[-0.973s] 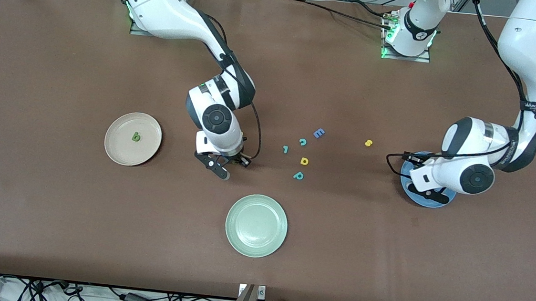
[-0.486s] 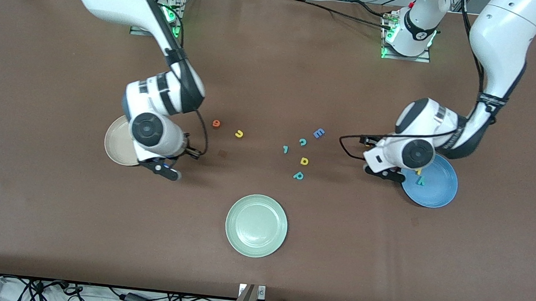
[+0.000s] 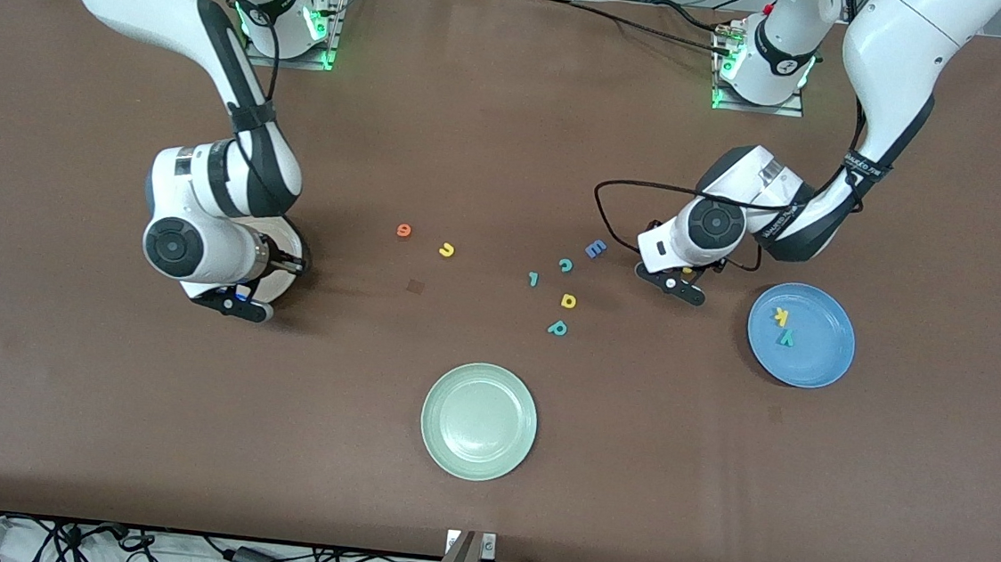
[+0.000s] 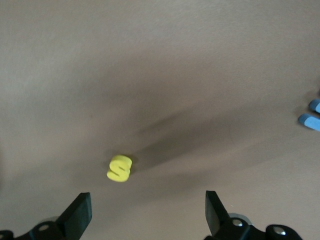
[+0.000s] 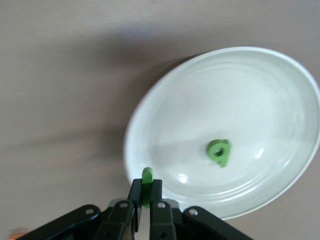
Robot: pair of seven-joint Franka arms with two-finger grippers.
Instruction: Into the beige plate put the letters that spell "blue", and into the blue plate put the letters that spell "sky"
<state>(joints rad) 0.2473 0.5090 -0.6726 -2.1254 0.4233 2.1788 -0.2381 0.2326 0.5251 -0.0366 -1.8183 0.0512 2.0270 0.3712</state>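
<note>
green "l" (image 5: 146, 186) upright in right gripper (image 5: 145, 200) fingers

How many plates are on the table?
3: the blue plate at the left arm's end, the pale green plate nearest the front camera, the beige plate largely hidden under the right arm.

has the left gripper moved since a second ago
Yes. The left gripper, open, has left the blue plate and gone toward the right arm's end of the table; it is now over the yellow "s".
</note>
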